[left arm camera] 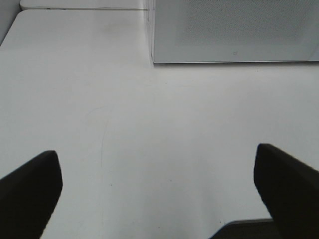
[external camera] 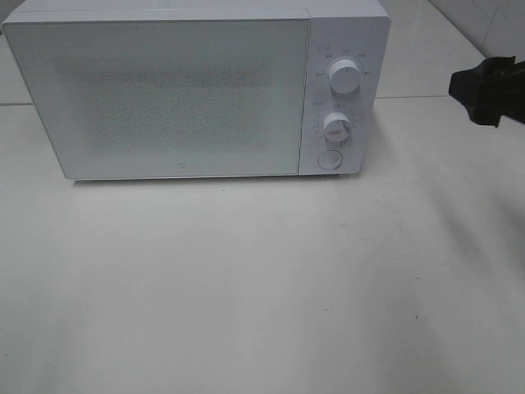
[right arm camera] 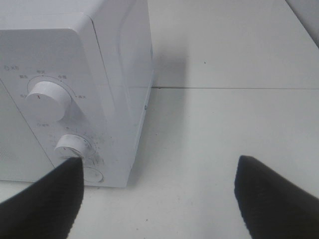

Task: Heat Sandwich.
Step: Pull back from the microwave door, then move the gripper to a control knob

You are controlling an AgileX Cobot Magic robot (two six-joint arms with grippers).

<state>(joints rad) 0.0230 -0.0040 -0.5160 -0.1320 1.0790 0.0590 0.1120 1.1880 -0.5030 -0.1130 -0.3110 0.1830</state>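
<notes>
The sandwich and its pink plate are out of view in every frame. A white microwave (external camera: 197, 90) stands at the back of the table with its door shut; it also shows in the left wrist view (left arm camera: 234, 30) and the right wrist view (right arm camera: 75, 74). Its panel has an upper knob (external camera: 345, 76), a lower knob (external camera: 336, 127) and a round button (external camera: 329, 158). My right gripper (external camera: 486, 90) hangs open and empty to the right of the microwave (right arm camera: 159, 199). My left gripper (left arm camera: 159, 191) is open and empty over the bare table, in front of the microwave's left corner.
The white table (external camera: 262, 287) stretches in front of the microwave. A seam between table panels (right arm camera: 229, 88) runs to the right of the microwave. A tiled wall (external camera: 484, 20) shows at the far right.
</notes>
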